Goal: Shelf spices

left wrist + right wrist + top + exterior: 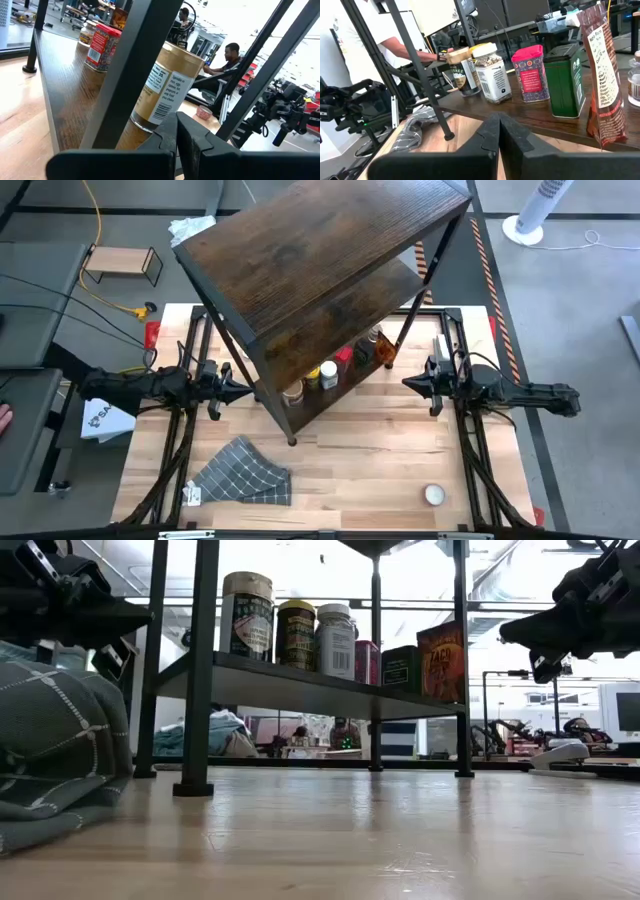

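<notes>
grey checked cloth (243,471) lies crumpled on the near left part of the pale wooden table (380,450), and in the low view it bulges up at the near left edge. a small round bowl sits alone on the near right of the boards, well apart from everything else.

farther in, the left gripper (243,391) hangs just beside the left end of the shelf's lower board, its dark fingers pressed together with nothing between them. the right gripper (410,383) hovers off the right end of the same board, fingers likewise pressed together and empty.

between the two grippers stands the tall dark brown wooden shelf on a thin black metal frame (330,255), set at an angle across the middle of the table. the spices stand in a row on its lowest board: a tan-lidded jar (247,616) at the left end, closest to the left gripper, then a yellow-lidded jar (296,634), a white-lidded jar of mixed grains (491,73), a small red-labelled jar (530,73), a dark green tin (565,80) and a brown and red pouch (606,75) at the right end, nearest the right gripper. all stand upright, close beside one another.

beyond the table, a small light-wood stand with black wire legs (122,262) rests on a grey surface at far left. a person (227,57) sits in the room behind.
</notes>
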